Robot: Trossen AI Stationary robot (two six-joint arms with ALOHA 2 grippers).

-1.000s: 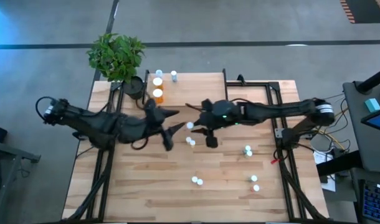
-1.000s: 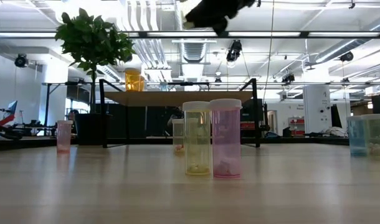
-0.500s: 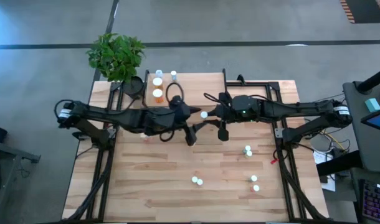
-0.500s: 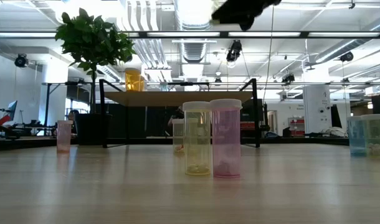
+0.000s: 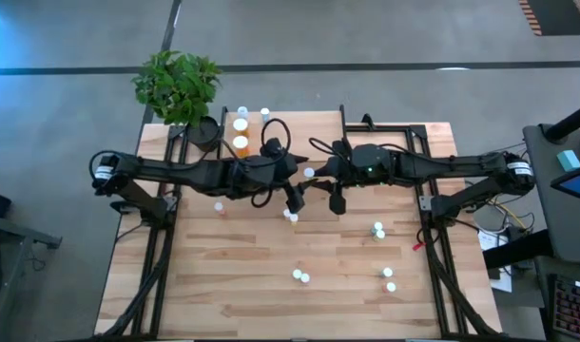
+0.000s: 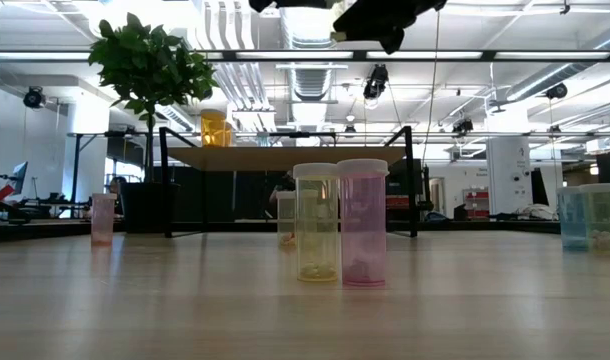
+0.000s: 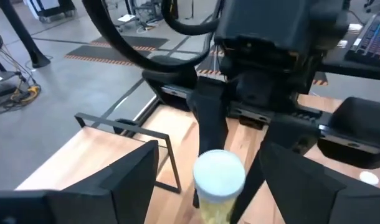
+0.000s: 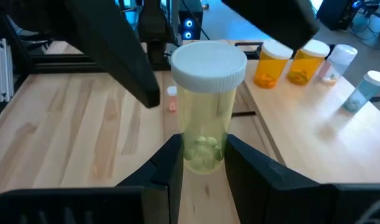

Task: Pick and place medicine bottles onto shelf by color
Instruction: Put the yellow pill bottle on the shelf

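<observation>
Yellow-green bottle (image 8: pixel 205 106) pinched upright in right hand (image 8: pixel 202 163); left hand (image 7: pixel 205 180) spread, flanking it.

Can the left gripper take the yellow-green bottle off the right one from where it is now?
Probably yes. The left gripper is open with the yellow-green bottle between its fingers. The right gripper is shut on the bottle's lower body, leaving the cap end free.

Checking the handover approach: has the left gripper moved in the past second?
Yes. In the high view the left gripper has swung toward the right gripper and away from the two orange bottles on the shelf.
</observation>
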